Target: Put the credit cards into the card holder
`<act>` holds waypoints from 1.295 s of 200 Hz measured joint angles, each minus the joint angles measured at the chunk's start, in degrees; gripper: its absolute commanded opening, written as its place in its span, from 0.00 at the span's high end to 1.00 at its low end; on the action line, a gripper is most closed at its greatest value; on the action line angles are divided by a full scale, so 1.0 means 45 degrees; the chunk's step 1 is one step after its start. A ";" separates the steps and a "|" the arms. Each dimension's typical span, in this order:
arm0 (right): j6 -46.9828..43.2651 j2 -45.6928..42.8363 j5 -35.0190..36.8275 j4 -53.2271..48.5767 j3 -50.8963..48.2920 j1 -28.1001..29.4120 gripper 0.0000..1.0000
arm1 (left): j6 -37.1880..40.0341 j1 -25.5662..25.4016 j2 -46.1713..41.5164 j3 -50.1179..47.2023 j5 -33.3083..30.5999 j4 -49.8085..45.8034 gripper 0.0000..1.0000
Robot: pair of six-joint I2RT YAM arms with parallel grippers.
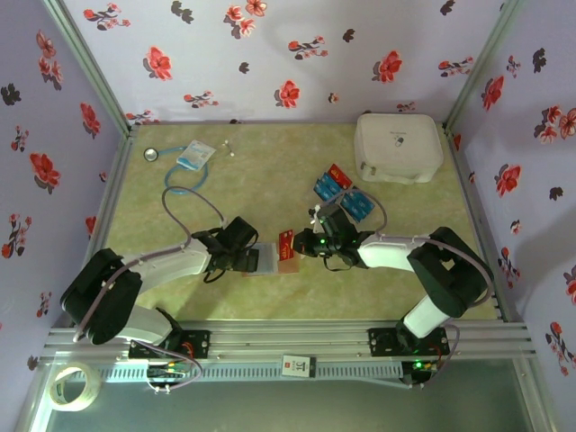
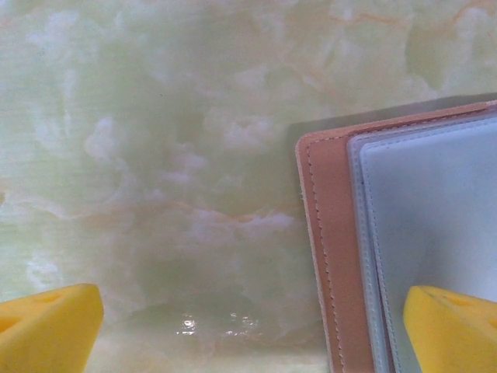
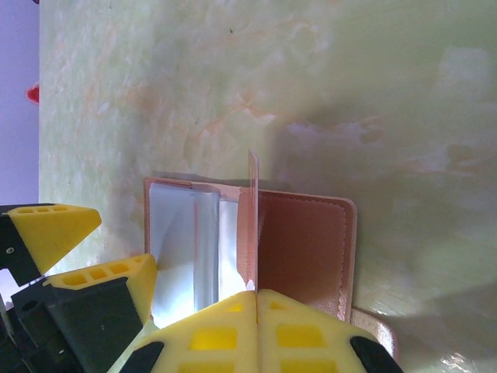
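From above, the holder (image 1: 270,261) is seen lying open on the table (image 1: 270,180) between the two arms. The left gripper (image 1: 245,255) is set over its left part, probably so that it is pinned flat and cannot slide while a card is pushed in. A red card (image 1: 286,239) is held at the holder's upper edge by the right gripper (image 1: 304,241). The other cards (image 1: 342,191), red and blue, lie in a loose cluster beyond it, near a white case (image 1: 399,147). In the left wrist view, the left gripper (image 2: 248,338) is shown spread to its full width with nothing between its fingers (image 2: 458,326). One fingertip is placed over the clear pockets (image 2: 435,202) of the holder (image 2: 330,256) and the other over bare table, though whether the pockets are actually pressed cannot be told. In the right wrist view, the right gripper (image 3: 256,303) is seen fully closed on the card (image 3: 253,217). The card is presented edge-on and upright above the holder (image 3: 303,249), just beside the raised pockets (image 3: 203,241), a posture judged to suit sliding it down into a slot. Its far edge appears close to the leather, but entry into a slot cannot be confirmed.
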 measured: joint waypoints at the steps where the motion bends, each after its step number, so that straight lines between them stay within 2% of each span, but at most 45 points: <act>1: 0.0000 0.0000 0.0000 0.0005 0.0000 0.0000 1.00 | -0.0005 0.0000 -0.0005 0.0000 -0.0005 0.0000 0.00; 56: 0.0165 -0.0005 -0.0102 0.0204 0.0000 0.0000 1.00 | -0.0005 0.0005 -0.0068 -0.0058 -0.0044 -0.0019 0.00; 125: 0.0578 -0.0175 -0.0534 0.1545 -0.0291 0.0010 1.00 | -0.0015 0.0005 -0.0151 -0.0136 -0.0053 -0.0019 0.00; 259: 0.1715 0.1807 -0.1491 0.6169 -0.1506 0.0034 1.00 | -0.0097 0.0005 -0.0175 -0.0204 -0.0053 0.0010 0.00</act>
